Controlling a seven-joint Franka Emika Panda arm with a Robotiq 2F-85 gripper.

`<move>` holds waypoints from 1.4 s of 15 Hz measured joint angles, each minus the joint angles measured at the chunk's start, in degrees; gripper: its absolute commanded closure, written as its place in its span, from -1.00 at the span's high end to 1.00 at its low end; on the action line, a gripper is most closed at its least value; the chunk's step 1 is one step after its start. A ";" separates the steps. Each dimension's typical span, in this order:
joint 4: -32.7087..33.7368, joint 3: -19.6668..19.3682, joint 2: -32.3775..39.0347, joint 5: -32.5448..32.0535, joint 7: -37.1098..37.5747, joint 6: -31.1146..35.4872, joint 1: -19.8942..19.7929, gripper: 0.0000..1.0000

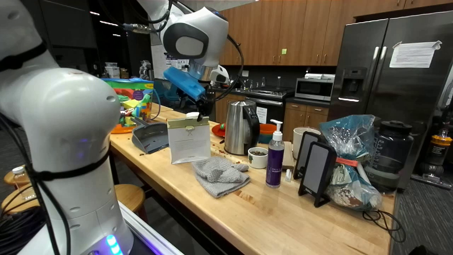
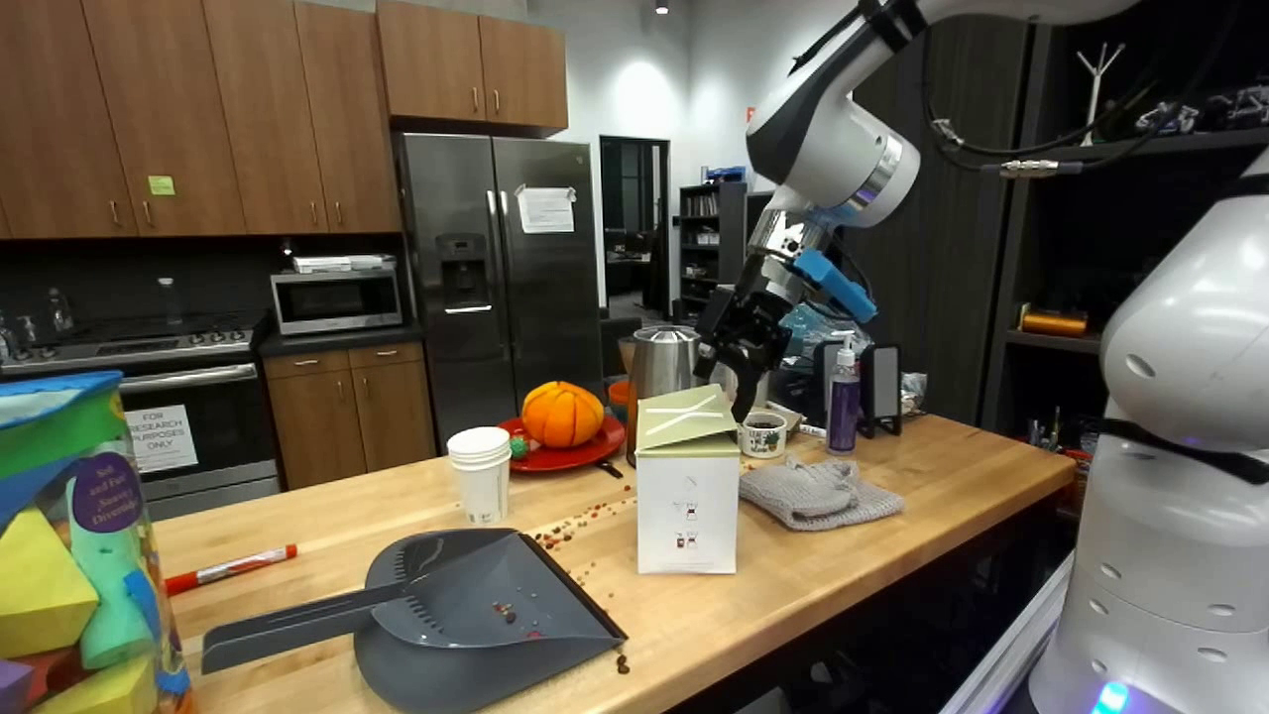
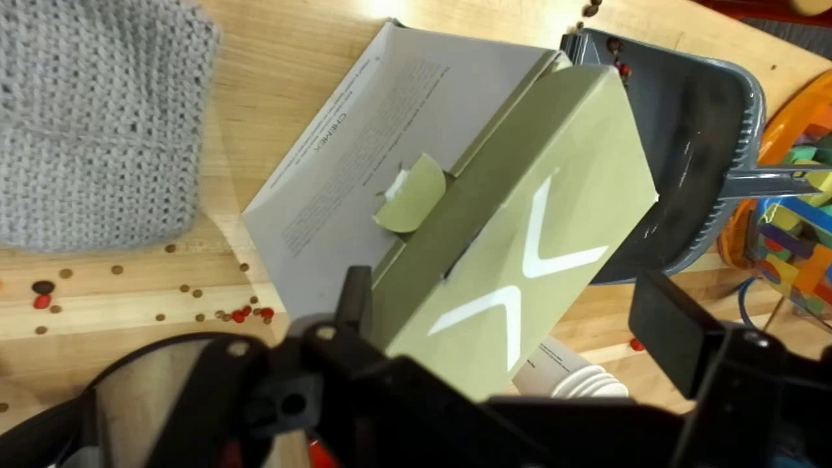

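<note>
The gripper [image 3: 507, 305] is hovering just above the box [image 2: 687, 511], which is standing upright on the wooden tabletop [image 1: 269, 216] with its green lid [image 3: 552, 208] facing up. The fingers [image 3: 676, 338] are standing wide apart, gripping nothing. Taking the box as the clock's centre in the wrist view, one finger is showing at eight o'clock and its partner at four, their line running askew to the lid's long edge; whether either is touching the cardboard, I cannot tell. A tab [image 3: 416, 195] is sticking out at ten. By that same clock, the knitted cloth [image 3: 104, 130] is lying between nine and ten, the kettle [image 1: 235, 127] is standing farther out at eight, the stacked paper cups [image 2: 481, 486] are sitting at five, and the dustpan [image 3: 689, 162] is resting between two and three. The step in hand is looking like placing the fingers about the box's top. From this pose, the next move is probably calling for a wrist turn, squaring the fingers to the lid without snagging the tab.
</note>
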 measured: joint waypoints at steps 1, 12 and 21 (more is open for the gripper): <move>-0.46 0.33 -0.89 -0.51 0.80 0.46 0.11 1.00; -1.74 2.42 -5.17 -10.59 6.54 6.55 3.44 1.00; -1.77 2.49 -5.39 -20.57 7.36 6.26 5.27 1.00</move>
